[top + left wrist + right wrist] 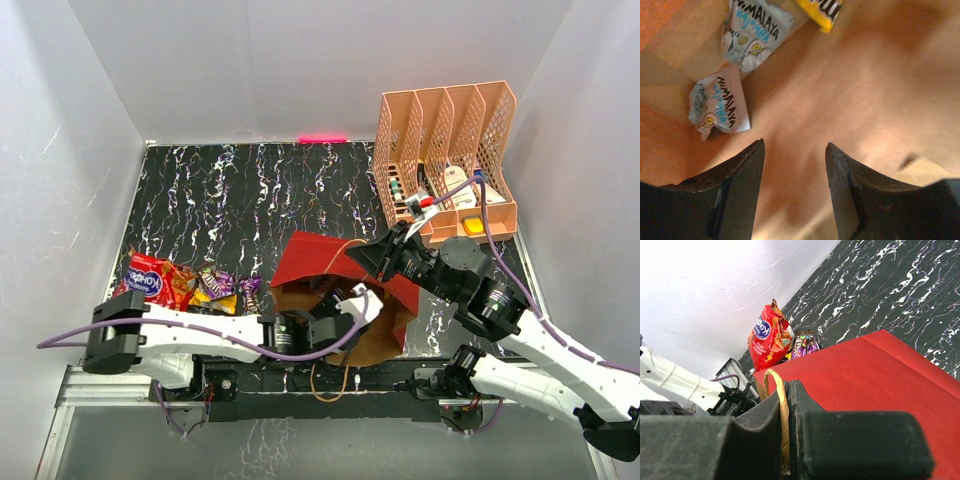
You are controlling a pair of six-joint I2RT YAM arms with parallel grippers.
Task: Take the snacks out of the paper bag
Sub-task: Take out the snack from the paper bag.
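Left tool (794,145) in paper bag (880,100) (kraft)

**A:** How does the left arm (200,325) lie?

**B:** Low, folded: out from its base toward 10 o'clock to the elbow, then back toward 3 o'clock. The left gripper (362,303) is at the far end. In the wrist view its fingers (742,175) stand apart with nothing between them.

**A:** And the right arm (540,345)?

**B:** Folded. It runs out toward 4 o'clock to the elbow, then doubles back toward 10 o'clock. The right gripper (388,256) points to 9 o'clock, its jaws pressed together on a cord handle (783,410).

**A:** Do the two grippers touch?

**B:** No, but they are near each other. The right one sits at 1 o'clock from the left.
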